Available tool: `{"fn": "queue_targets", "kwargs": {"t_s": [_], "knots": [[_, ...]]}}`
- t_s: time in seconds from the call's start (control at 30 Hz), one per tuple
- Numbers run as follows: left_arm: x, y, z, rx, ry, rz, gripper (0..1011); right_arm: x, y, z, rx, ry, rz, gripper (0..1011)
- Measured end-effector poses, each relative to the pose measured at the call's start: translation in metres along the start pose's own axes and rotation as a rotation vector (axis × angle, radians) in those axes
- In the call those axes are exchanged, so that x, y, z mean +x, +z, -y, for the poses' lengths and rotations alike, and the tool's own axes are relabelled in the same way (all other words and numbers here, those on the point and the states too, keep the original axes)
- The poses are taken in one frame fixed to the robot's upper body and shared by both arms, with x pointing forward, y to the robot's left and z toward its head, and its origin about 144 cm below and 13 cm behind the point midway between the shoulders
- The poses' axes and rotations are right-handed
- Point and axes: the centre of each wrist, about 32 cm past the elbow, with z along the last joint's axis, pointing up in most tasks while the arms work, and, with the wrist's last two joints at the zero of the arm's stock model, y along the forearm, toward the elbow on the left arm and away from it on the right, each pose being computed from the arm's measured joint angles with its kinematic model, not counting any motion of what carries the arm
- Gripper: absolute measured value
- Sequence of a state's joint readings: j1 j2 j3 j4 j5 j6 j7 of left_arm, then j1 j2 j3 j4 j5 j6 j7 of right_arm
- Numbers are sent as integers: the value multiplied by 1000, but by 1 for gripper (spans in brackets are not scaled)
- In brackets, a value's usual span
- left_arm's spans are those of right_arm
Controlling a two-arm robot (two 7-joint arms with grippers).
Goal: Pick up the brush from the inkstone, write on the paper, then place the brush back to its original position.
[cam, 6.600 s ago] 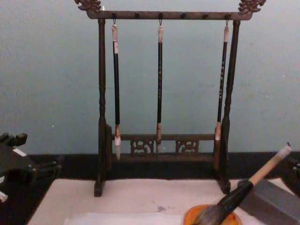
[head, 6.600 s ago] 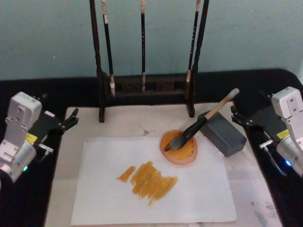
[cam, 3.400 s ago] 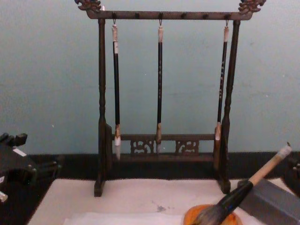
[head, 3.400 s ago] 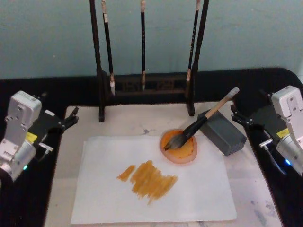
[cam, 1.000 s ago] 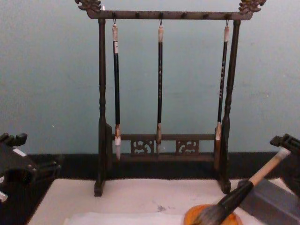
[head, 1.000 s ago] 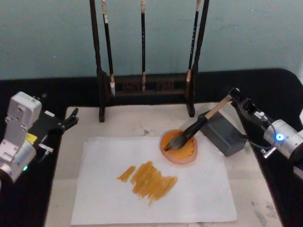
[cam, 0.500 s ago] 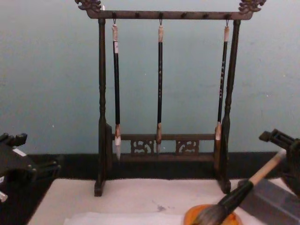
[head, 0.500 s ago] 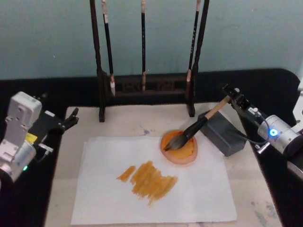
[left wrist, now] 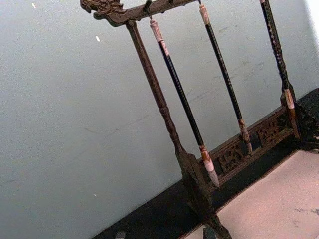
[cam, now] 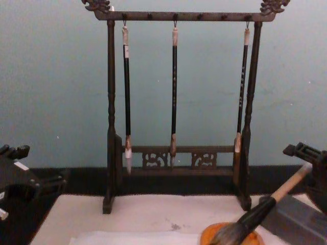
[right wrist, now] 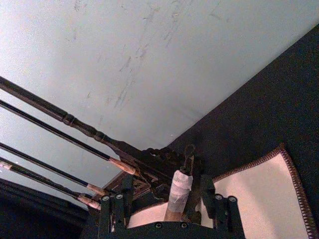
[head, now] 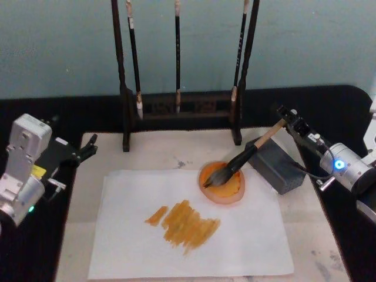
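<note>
The brush [head: 244, 157] lies with its dark bristles in the orange inkstone [head: 232, 195]. Its ferrule leans on the grey rectangular block [head: 276, 170], and its bamboo handle slants up toward the desk's far right corner. The inkstone sits right of the desk's middle on a pale felt mat [head: 158, 153], overlapping the far edge of the paper [head: 247, 241]. The sheet spreads toward the near edge and carries a patch of ochre strokes [head: 185, 222]. The right gripper [head: 285, 117] reaches in from the right edge to the very top of the handle. In the right wrist view its claw is wide, one finger on each side of the white end cap [right wrist: 180, 185] with a gap on both sides, so nothing is clamped. The left gripper [head: 88, 150] is parked at the desk's left edge, well apart from the paper; its claw is wide. Along the far edge stands a dark wooden rack [head: 176, 106] with three thin brushes [cam: 174, 92] hanging from it.
</note>
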State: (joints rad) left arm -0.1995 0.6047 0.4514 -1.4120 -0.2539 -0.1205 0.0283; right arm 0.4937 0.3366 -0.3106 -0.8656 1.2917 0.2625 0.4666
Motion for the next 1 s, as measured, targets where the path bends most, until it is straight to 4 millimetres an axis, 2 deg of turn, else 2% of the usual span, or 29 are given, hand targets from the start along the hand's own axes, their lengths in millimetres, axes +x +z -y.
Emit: {"fn": "queue_targets", "kwargs": {"t_s": [0.2,0.23,0.37,0.47,0.5,0.73,1.0], "knots": [[0,0,0,0,0,0,1010,0,0,0,0,-1,-1,713],[0,0,0,0,0,0,1010,0,0,0,0,-1,-1,652],[0,0,0,0,0,0,1010,0,0,0,0,-1,-1,571],[0,0,0,0,0,0,1010,0,0,0,0,-2,-2,425],[0,0,0,0,0,0,1010,0,0,0,0,-2,-2,425],[0,0,0,0,0,0,1010,0,0,0,-1,-2,-2,188],[0,0,0,0,0,0,1010,0,0,0,0,-2,-2,175]]}}
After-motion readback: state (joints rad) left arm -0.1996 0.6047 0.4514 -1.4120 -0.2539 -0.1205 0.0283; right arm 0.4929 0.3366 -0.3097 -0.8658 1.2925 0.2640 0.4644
